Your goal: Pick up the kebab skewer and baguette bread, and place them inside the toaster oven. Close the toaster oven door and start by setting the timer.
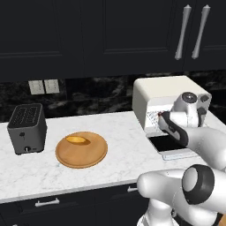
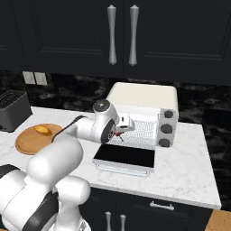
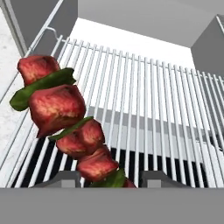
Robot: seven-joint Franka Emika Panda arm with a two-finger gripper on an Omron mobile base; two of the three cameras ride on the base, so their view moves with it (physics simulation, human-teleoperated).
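Observation:
My gripper (image 3: 107, 179) is shut on the kebab skewer (image 3: 65, 118), whose red-brown meat chunks and green pieces reach out over the wire rack (image 3: 153, 109). The gripper (image 2: 122, 131) is at the mouth of the cream-white toaster oven (image 2: 142, 97), just above its door (image 2: 125, 156), which lies folded down flat. From the left, the skewer (image 1: 161, 115) shows as a small reddish spot at the oven (image 1: 163, 90) opening. The baguette bread (image 1: 77, 140) lies on the round wooden plate (image 1: 81, 154), well left of the oven.
A dark grey two-slot toaster (image 1: 27, 128) stands at the counter's left end. Three knobs (image 2: 166, 128) run down the oven's right front. Dark upper cabinets with silver handles (image 2: 122, 36) hang above. Bare marble counter (image 2: 189, 167) lies right of the oven.

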